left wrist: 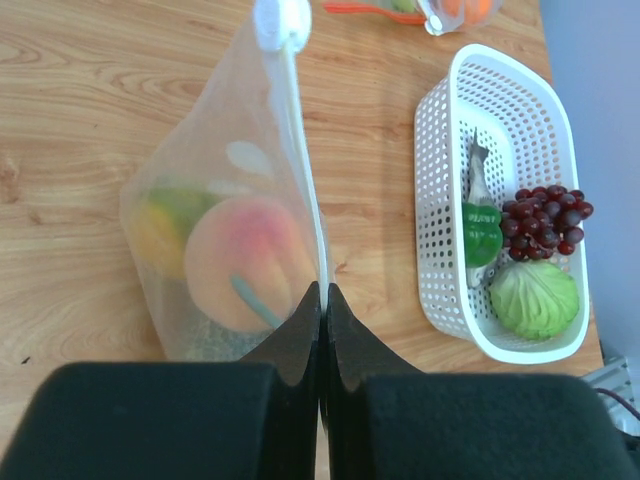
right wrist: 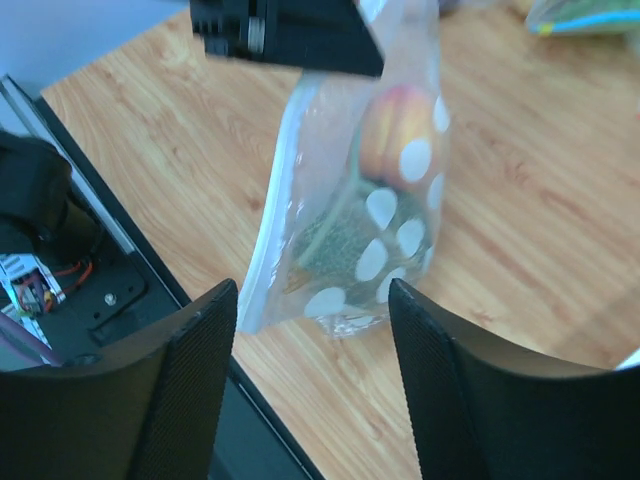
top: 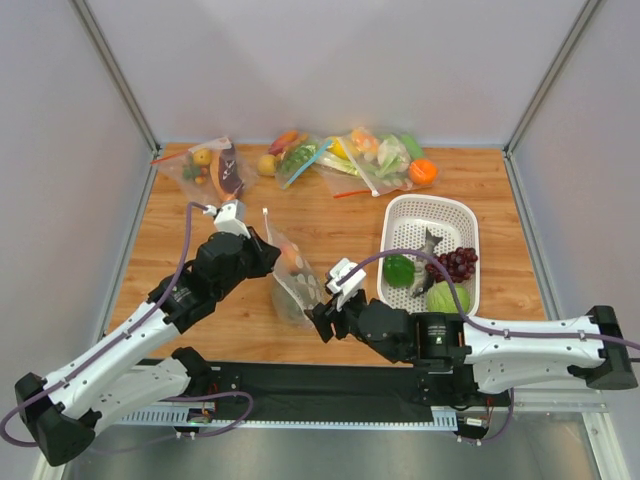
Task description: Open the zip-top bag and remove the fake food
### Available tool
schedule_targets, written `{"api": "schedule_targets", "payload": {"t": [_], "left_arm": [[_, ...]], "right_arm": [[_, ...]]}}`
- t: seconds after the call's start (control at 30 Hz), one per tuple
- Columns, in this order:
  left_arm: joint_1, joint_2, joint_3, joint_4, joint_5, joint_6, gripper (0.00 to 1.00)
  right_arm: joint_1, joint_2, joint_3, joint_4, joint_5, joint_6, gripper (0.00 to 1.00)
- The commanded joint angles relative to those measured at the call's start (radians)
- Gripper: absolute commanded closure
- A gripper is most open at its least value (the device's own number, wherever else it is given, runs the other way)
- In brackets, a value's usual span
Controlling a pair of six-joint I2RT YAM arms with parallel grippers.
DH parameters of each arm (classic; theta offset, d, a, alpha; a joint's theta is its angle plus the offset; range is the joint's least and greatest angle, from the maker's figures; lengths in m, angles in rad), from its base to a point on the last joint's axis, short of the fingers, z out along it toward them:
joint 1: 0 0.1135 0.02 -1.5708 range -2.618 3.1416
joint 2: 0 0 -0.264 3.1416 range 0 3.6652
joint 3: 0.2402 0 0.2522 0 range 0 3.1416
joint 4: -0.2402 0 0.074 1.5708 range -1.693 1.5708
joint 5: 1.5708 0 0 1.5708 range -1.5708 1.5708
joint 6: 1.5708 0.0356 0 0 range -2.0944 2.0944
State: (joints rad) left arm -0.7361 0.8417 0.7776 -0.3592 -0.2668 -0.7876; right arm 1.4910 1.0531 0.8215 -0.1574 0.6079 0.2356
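Note:
The polka-dot zip-top bag hangs just above the table between the two arms. My left gripper is shut on its white zip edge; the white slider sits at the far end of the zip. Inside show the orange-red peach, the yellow fruit and the grey-green bumpy ball. My right gripper is open, its fingers on either side of the bag's lower end, not touching it.
A white basket to the right holds a green pepper, purple grapes and a pale cabbage. Several other filled bags and an orange lie along the back edge.

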Motion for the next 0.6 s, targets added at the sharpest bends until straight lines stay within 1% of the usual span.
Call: {"api": "schedule_targets", "payload": {"t": [0.0, 0.03, 0.2, 0.3, 0.57], "left_arm": [[0.006, -0.032, 0.005, 0.020, 0.012, -0.038, 1.00], [0.004, -0.039, 0.005, 0.020, 0.015, -0.045, 1.00], [-0.016, -0.043, 0.012, 0.016, 0.006, -0.047, 1.00], [-0.028, -0.033, 0.014, 0.005, 0.001, -0.047, 1.00], [-0.057, -0.036, 0.022, 0.000, -0.012, -0.053, 1.00]], "right_arm": [[0.011, -0.045, 0.129, -0.100, 0.084, -0.084, 0.35], [0.011, -0.042, 0.174, -0.109, 0.095, -0.093, 0.34], [0.011, 0.056, 0.267, -0.120, 0.099, -0.151, 0.33], [0.011, 0.146, 0.321, -0.128, 0.064, -0.134, 0.32], [0.009, 0.295, 0.398, -0.157, 0.000, -0.105, 0.32]]}}
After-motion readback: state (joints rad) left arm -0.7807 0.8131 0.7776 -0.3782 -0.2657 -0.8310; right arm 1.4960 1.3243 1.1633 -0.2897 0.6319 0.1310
